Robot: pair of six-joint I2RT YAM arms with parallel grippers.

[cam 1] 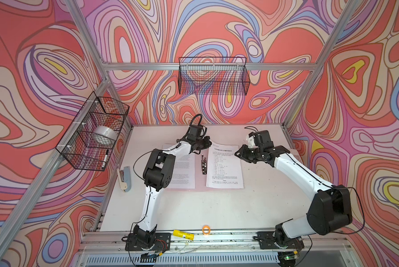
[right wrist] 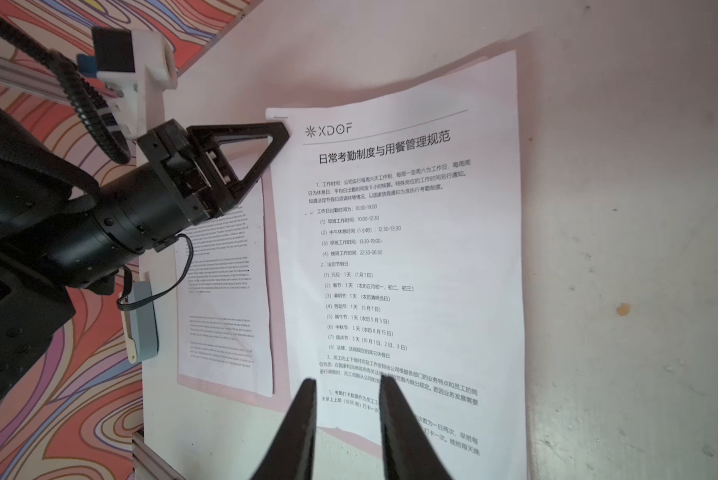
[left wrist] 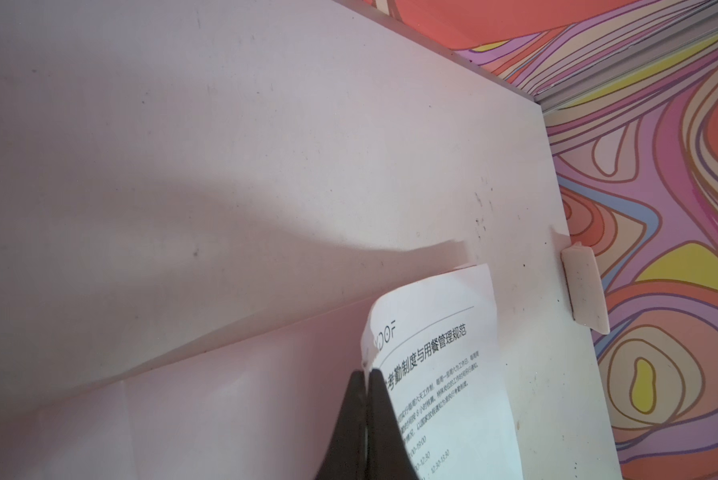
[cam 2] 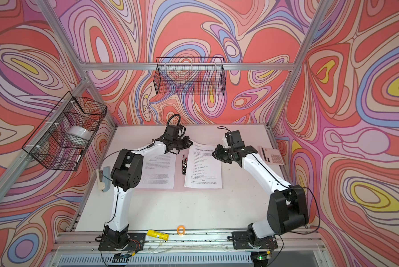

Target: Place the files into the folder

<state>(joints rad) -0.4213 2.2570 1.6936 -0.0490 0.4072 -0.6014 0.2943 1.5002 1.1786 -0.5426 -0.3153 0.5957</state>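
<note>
The folder (cam 1: 200, 183) is seen lying open and flat on the table (cam 1: 217, 208), with the metal clip (cam 1: 203, 165) at its spine. 2 of the files are laid on it: a plain text sheet (cam 1: 184, 172) just left of the clip and the logo sheet (cam 1: 225, 167) just right of the clip. Neither is seen to be tucked under the clip.

The left gripper (left wrist: 367, 374) is positioned just beyond the far end of the clip. Its jaws are pressed together on the logo sheet's top corner nearest the clip, and that corner is curled up off the folder. The right gripper (right wrist: 346, 384) is held above the logo sheet, right of the clip, with its jaws slightly spread and nothing between them.

The task is judged to be well advanced but unfinished. The papers are already placed on the 2 open halves, yet 1 sheet is being handled, nothing is secured by the clip, and the cover is not closed. Whether more sheets are stacked beneath either page cannot be told.
</note>
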